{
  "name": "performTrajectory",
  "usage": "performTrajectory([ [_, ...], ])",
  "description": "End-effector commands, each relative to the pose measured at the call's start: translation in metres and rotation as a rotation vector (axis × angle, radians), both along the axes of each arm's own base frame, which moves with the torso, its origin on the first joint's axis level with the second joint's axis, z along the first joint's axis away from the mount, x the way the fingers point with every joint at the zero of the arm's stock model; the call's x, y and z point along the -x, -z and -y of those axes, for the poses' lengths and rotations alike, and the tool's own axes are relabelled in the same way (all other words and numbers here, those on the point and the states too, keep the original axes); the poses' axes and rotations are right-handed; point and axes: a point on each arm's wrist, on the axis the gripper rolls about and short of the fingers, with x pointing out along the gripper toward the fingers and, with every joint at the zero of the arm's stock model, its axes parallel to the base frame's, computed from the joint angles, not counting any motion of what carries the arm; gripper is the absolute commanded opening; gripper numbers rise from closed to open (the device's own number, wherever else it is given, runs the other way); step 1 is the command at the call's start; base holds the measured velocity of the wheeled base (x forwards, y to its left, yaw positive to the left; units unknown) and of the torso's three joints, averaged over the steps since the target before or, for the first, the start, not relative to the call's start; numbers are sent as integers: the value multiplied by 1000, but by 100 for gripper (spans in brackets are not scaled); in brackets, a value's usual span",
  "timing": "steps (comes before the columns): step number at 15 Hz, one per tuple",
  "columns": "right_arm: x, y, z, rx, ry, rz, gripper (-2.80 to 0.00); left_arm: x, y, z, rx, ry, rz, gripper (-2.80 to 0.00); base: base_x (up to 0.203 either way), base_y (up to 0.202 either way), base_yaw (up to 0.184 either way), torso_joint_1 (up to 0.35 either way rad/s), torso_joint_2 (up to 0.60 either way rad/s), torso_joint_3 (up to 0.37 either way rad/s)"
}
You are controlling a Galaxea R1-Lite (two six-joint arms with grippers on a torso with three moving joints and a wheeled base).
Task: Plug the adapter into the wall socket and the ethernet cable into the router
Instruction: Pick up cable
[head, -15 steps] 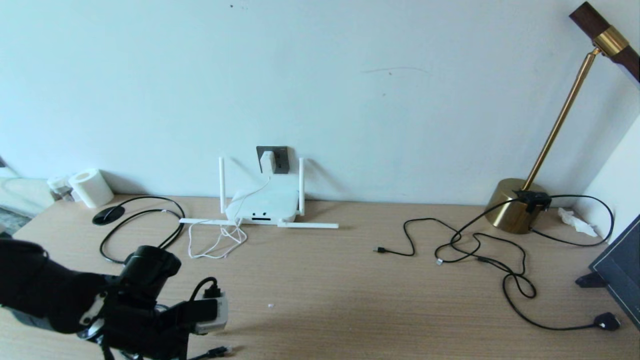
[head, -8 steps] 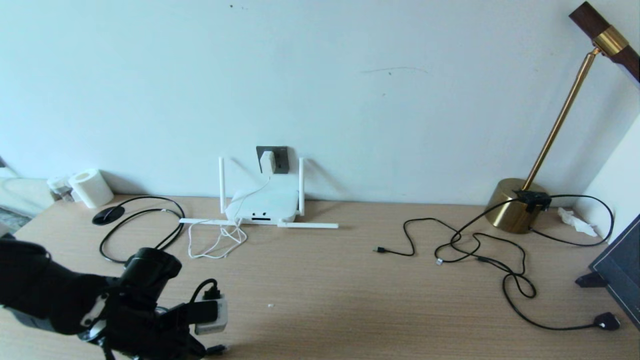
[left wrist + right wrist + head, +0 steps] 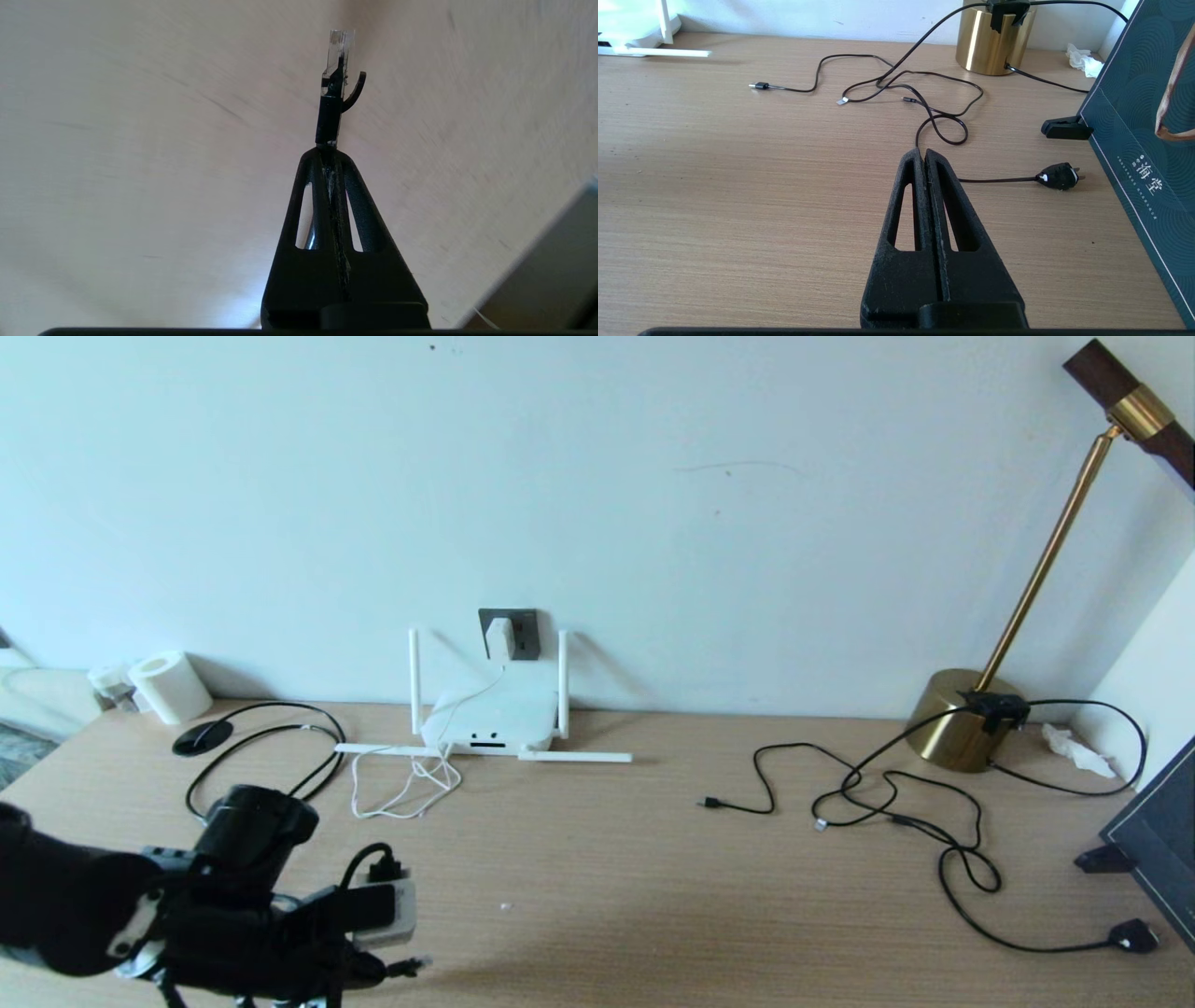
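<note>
My left gripper (image 3: 328, 149) is shut on the ethernet cable just behind its clear-tipped plug (image 3: 337, 51), which sticks out past the fingertips above the wooden table. In the head view this gripper (image 3: 378, 973) is low at the near left, the plug (image 3: 412, 966) pointing right. The rest of the black cable loops back on the table behind the arm. The white adapter (image 3: 499, 637) sits in the dark grey wall socket (image 3: 526, 633), its thin white cord hanging down. Below it lies the white router (image 3: 485, 717). My right gripper (image 3: 924, 154) hovers shut and empty over the table's right side.
A brass lamp base (image 3: 962, 733) stands at the back right with thin black cables (image 3: 887, 803) and a black plug (image 3: 1134, 934) spread before it. A dark patterned box (image 3: 1134, 121) leans at the right edge. A paper roll (image 3: 171, 686) stands at the back left.
My left arm has shifted a little to the left and lifted slightly, carrying the ethernet plug with it. Nothing else has moved.
</note>
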Motion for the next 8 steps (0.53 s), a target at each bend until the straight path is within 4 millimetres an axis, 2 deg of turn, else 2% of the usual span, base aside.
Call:
performTrajectory([
  [1, 0, 0, 0, 0, -2, 1, -280, 2, -31, 1, 45, 21, 202, -280, 0, 0, 0, 0, 0, 0],
  [3, 0, 0, 0, 0, -1, 0, -280, -8, -54, 7, 77, 44, 369, -280, 0, 0, 0, 0, 0, 0],
  [5, 0, 0, 0, 14, -1, 1, -280, -31, -75, 18, 103, 71, 513, -280, 0, 0, 0, 0, 0, 0],
  [6, 0, 0, 0, 18, -3, 1, -280, -41, -87, 27, 121, 91, 576, -280, 0, 0, 0, 0, 0, 0],
  [8, 0, 0, 0, -3, 0, 1, -280, -51, -104, 52, 168, 147, 637, -280, 0, 0, 0, 0, 0, 0],
])
